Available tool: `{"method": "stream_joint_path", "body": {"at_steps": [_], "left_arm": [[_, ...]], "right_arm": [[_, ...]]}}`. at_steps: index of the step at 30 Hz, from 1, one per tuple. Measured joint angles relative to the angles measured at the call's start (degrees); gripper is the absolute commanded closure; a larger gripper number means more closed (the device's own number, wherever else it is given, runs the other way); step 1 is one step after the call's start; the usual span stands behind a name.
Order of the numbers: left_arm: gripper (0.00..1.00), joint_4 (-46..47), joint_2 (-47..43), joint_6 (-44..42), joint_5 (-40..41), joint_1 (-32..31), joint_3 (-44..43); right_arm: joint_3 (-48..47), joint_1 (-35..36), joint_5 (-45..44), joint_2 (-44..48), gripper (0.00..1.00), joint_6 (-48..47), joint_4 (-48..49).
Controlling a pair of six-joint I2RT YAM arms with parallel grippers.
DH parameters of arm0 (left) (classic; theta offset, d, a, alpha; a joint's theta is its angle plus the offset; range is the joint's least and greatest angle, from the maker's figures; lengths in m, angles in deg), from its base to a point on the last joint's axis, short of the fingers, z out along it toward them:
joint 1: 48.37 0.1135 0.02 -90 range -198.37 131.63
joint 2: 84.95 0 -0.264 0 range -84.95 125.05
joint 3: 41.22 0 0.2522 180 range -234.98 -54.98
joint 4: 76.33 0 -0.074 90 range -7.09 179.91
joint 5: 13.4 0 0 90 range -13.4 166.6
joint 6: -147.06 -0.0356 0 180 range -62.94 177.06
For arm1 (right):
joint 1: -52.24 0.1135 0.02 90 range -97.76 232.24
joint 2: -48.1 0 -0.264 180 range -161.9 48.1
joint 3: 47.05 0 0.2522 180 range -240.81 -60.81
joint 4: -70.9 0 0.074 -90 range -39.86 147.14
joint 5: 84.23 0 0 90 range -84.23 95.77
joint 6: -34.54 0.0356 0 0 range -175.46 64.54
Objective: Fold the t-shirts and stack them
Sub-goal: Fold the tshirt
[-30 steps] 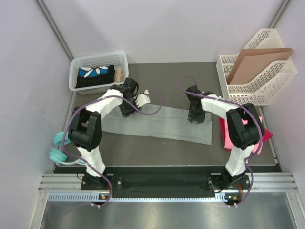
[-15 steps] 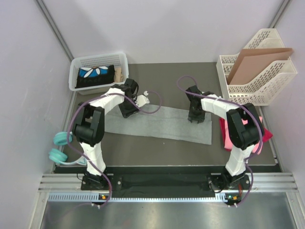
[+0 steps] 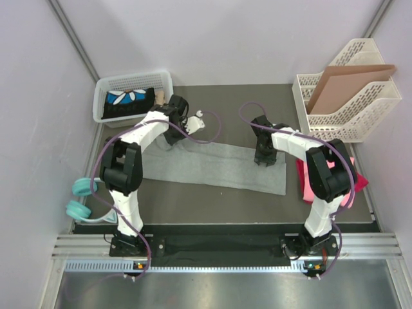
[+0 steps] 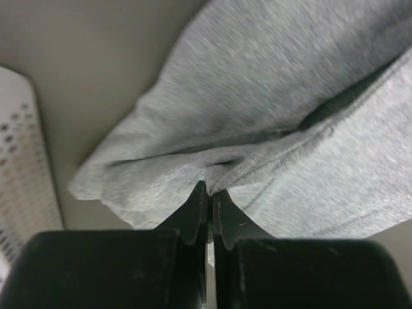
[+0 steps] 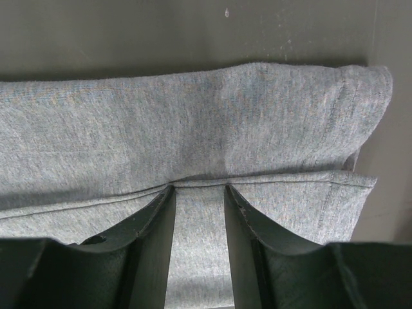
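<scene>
Currently one heather grey t-shirt (image 3: 219, 168) is laid across the middle of the counter (image 3: 225, 106), folded into a long flat strip running left to right. Its hemmed edge is seen doubled over at the right end. At the left end the cloth is bunched and rumpled.

A pile of pink t-shirts (image 3: 304, 187) is set at the right counter edge, just beside the grey strip's right end, with a magenta one (image 3: 360, 181) showing on its far side. Two shades are counted. The exact number cannot be told, as the pile is mostly hidden by the right arm.

The left gripper (image 4: 209, 190) is seen with its jaws pressed together, a small fold of the grey t-shirt pinched at its far-left corner. The right gripper (image 5: 198, 203) is held at the far-right edge of the same shirt, jaws apart, with the hem strip lying between the fingers.

Also counted:
- one white basket (image 3: 102, 103) at far left, with dark printed cloth inside
- one white file rack (image 3: 360, 125) at far right
- one brown cardboard sheet (image 3: 341, 84) in the rack
</scene>
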Motion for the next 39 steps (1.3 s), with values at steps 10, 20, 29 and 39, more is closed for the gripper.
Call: {"method": "stream_joint_path", "body": {"at_steps": [10,20,29,39], "left_arm": [[0.62,3.21,-0.66,-0.37,3.06,-4.0,-0.9],[0.57,6.8,2.38,-1.27,8.15,-7.72,2.67],[0.43,6.97,-15.39,-1.25,8.0,-7.39,16.06],[0.41,8.9,-26.21,-1.03,8.39,-7.04,25.07]], "right_arm": [[0.09,0.31,0.0,0.0,0.64,-0.04,0.04],[0.76,0.37,-0.04,0.55,0.63,-0.68,-0.02],[1.18,-0.9,-1.03,1.92,0.34,-1.73,-0.87],[11.76,-9.79,4.79,16.63,0.16,-4.22,-0.39]]}}
